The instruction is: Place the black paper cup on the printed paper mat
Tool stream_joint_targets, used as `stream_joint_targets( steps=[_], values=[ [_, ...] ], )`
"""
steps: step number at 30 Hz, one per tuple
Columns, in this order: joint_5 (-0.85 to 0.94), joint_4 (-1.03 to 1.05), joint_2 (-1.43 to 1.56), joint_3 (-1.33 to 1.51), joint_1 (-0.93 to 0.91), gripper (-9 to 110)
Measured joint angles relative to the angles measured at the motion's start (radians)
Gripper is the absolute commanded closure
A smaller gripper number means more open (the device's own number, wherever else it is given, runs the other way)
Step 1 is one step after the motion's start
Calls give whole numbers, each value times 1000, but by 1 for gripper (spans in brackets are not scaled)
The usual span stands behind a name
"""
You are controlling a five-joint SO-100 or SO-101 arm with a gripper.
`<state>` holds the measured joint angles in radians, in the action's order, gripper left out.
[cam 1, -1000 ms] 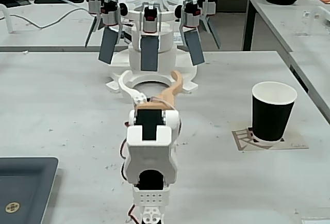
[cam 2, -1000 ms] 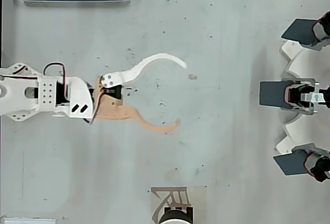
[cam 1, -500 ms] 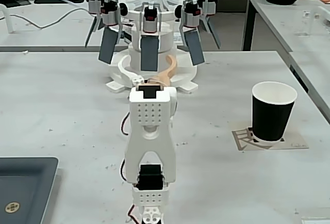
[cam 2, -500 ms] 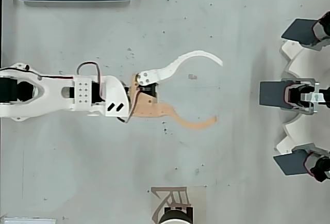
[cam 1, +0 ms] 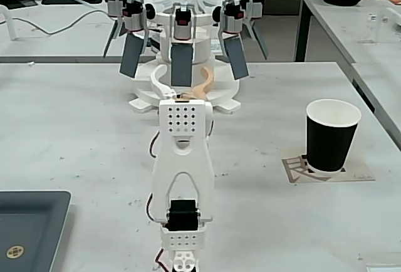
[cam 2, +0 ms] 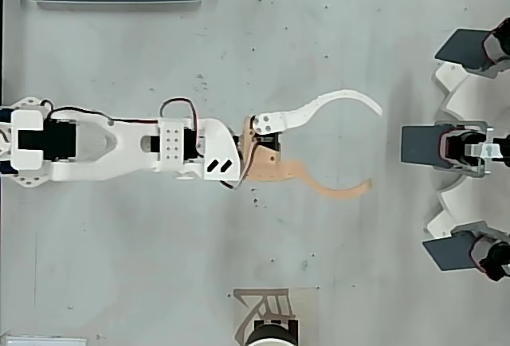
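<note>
The tapered black paper cup with a white rim (cam 1: 333, 135) stands upright on the beige printed paper mat with dark bars and lines (cam 1: 299, 169) at the right side of the pale grey table (cam 1: 81, 128) in the fixed view. The cup base covers much of the mat; the mat's left corner and right edge show beside it. In the overhead view only the cup's rim (cam 2: 272, 336) and part of the mat (cam 2: 267, 304) appear at the bottom edge.

The white arm with 1 white finger and 1 tan finger extends along the table centre. Its gripper (cam 2: 373, 148) is empty, with the curved jaws partly open and well clear of the cup.

Judged from this layout, the placement is complete and the step in hand is retreat. Recommended practice:

1. Let the jaws close; holding them apart serves no purpose here.
2. Move the arm away from the cup side, so that no link brushes the light cup.
3. Avoid the white fixture with grey paddles (cam 1: 182, 65) directly ahead of the fingers.
4. The dark grey tray (cam 1: 28, 228) does not obstruct the retreat.
</note>
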<state>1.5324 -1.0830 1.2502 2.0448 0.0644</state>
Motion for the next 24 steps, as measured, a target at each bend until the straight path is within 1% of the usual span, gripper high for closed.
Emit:
stream_joint_targets(
  steps=[10, 18, 24],
  values=[
    [-6, 0, -97, -92, 0, 87],
    [-6, 0, -124, -104, 0, 91],
    [-6, 0, -124, -106, 0, 91]
  ],
)
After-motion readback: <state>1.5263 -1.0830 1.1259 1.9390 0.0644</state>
